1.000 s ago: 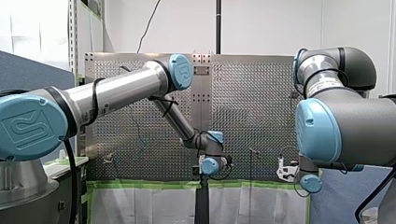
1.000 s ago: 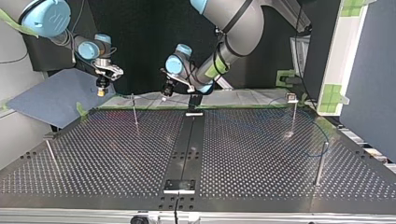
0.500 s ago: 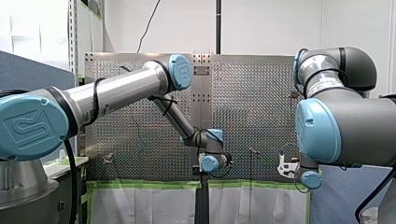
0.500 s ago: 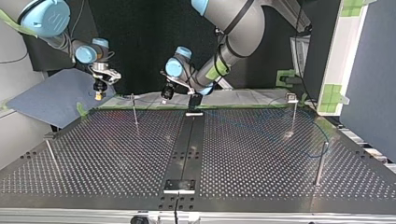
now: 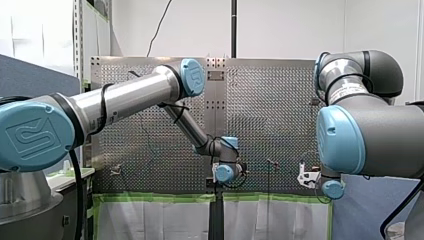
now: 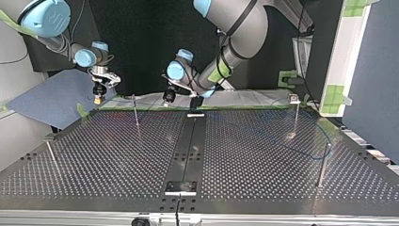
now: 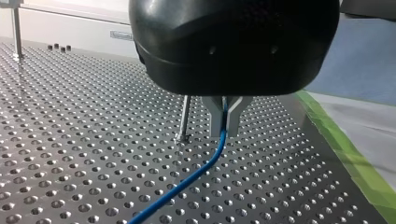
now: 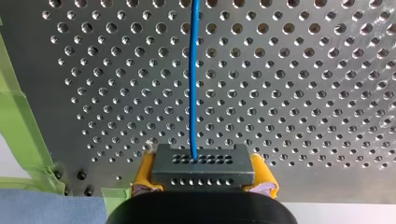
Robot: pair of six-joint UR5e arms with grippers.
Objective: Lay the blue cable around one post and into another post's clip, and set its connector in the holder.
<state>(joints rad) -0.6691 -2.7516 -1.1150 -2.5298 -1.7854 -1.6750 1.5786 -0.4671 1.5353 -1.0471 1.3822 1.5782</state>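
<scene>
Left gripper (image 7: pixel 225 126) clamped on blue cable (image 7: pixel 196 175), right gripper (image 8: pixel 203 173) clamped on connector (image 8: pixel 203 163), both at table's (image 6: pixel 244 160) arm-side edge. Routing and seating look undone.

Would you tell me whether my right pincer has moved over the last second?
Yes: in the top view my right pincer has sunk and drifted left, away from the thin post.

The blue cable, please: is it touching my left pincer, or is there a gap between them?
Touching. The left wrist view shows the blue cable clamped between the two metal fingers of my left pincer, no gap.
</scene>
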